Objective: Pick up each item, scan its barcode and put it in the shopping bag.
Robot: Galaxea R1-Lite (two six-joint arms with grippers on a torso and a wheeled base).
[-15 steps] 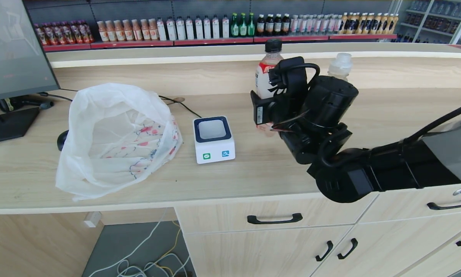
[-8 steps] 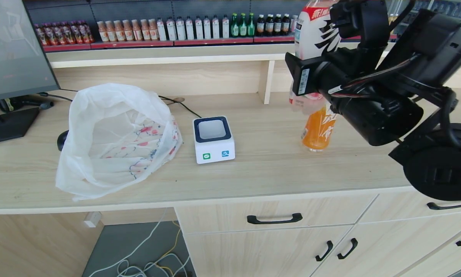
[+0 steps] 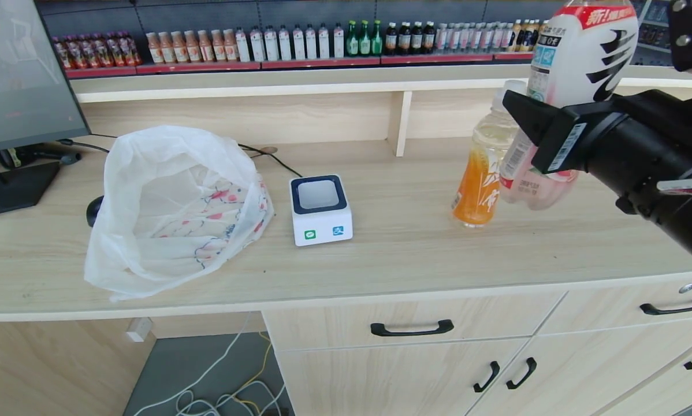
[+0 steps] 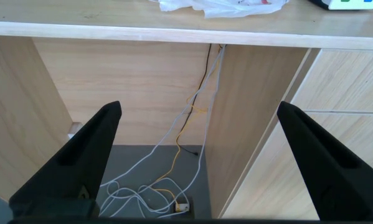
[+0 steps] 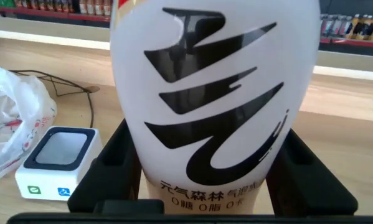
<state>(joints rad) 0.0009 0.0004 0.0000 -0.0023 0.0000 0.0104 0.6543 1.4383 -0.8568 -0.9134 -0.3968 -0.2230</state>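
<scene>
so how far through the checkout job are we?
Done: nothing; the white plastic shopping bag looks empty. In hand: right gripper holds the white-labelled pink drink bottle up, right of the white cube scanner. To do: scan and bag it, then the orange juice bottle standing on the counter.

On the counter (image 3: 404, 248), the shopping bag (image 3: 173, 208) sits left of the scanner (image 3: 321, 210), a standing bottle (image 3: 482, 179) to its right.

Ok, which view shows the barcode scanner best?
Head view: the scanner stands whole and unobstructed on the counter. The right wrist view has it off beside the held bottle; the left wrist view catches just a corner.
</scene>
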